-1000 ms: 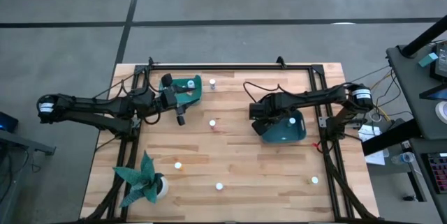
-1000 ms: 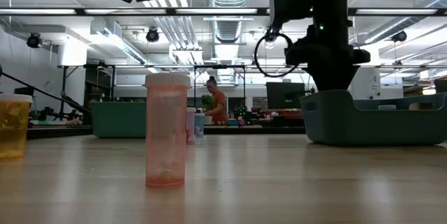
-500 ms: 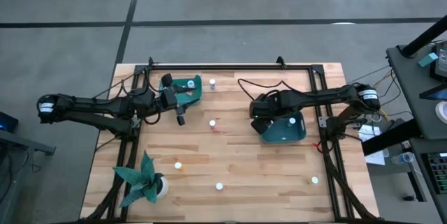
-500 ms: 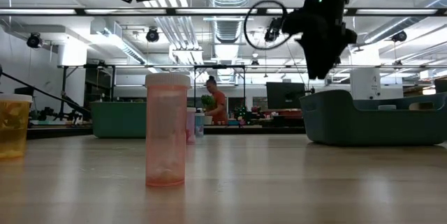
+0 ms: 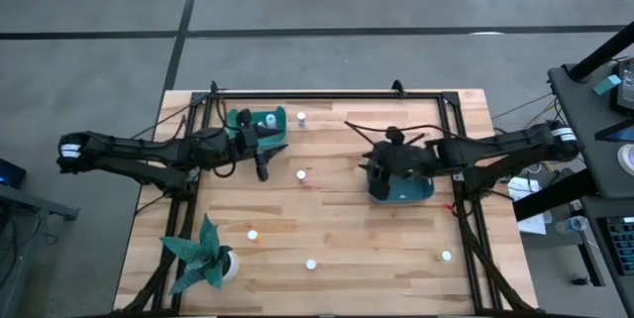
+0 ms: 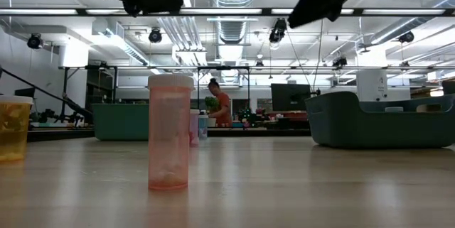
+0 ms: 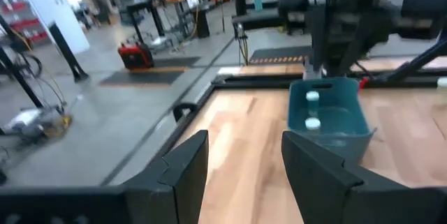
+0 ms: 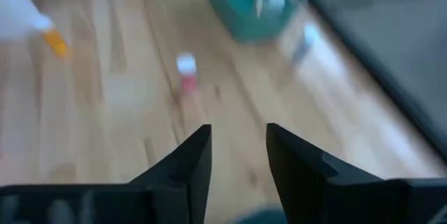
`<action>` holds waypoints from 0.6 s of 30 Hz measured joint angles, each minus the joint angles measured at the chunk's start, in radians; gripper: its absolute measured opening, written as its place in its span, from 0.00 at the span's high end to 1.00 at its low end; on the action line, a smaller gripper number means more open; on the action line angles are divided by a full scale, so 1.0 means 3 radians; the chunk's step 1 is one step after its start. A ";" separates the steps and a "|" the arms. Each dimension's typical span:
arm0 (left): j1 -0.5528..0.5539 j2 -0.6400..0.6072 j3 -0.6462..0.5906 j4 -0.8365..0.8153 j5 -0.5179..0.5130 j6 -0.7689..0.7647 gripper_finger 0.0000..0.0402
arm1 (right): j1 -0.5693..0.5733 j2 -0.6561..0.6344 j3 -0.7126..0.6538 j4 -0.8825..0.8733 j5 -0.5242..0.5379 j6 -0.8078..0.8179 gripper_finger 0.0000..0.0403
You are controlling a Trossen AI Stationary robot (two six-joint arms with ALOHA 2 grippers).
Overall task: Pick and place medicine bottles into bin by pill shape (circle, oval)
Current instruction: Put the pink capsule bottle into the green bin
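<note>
Right gripper [image 8: 234, 165] parted, empty, above teal bin [image 5: 404, 185]. Left gripper [image 7: 241, 165] parted, empty. Left wrist view alone shows two bottles [image 7: 312, 110] inside bin.

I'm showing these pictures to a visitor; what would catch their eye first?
Probably the two dark arms reaching in from either side, the right gripper over the right teal bin, the left gripper beside the far-left bin. Next, the pink bottle looming in the low view, and the teal paper plant at the near-left corner.

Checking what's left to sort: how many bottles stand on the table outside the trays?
5 bottles: one by the far rail, one mid-table, one beside the plant, one front centre, one front right. Some may be hidden.
</note>
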 joint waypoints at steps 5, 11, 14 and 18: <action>-0.0008 0.0169 0.0000 0.0019 0.0008 -0.0248 0.59 | -0.0004 -0.0444 -0.0581 0.0978 -0.0026 -0.0628 0.70; -0.0010 0.0287 0.0008 0.0022 0.0010 -0.0500 0.59 | -0.0006 -0.0905 -0.1125 0.1656 -0.0177 -0.1022 0.72; -0.0010 0.0337 0.0056 0.0022 0.0011 -0.0510 0.59 | -0.0006 -0.1103 -0.1331 0.1959 -0.0381 -0.1148 0.74; -0.0010 0.0415 0.0151 0.0029 0.0010 -0.0639 0.59 | -0.0006 -0.1343 -0.1574 0.2215 -0.0541 -0.1290 0.74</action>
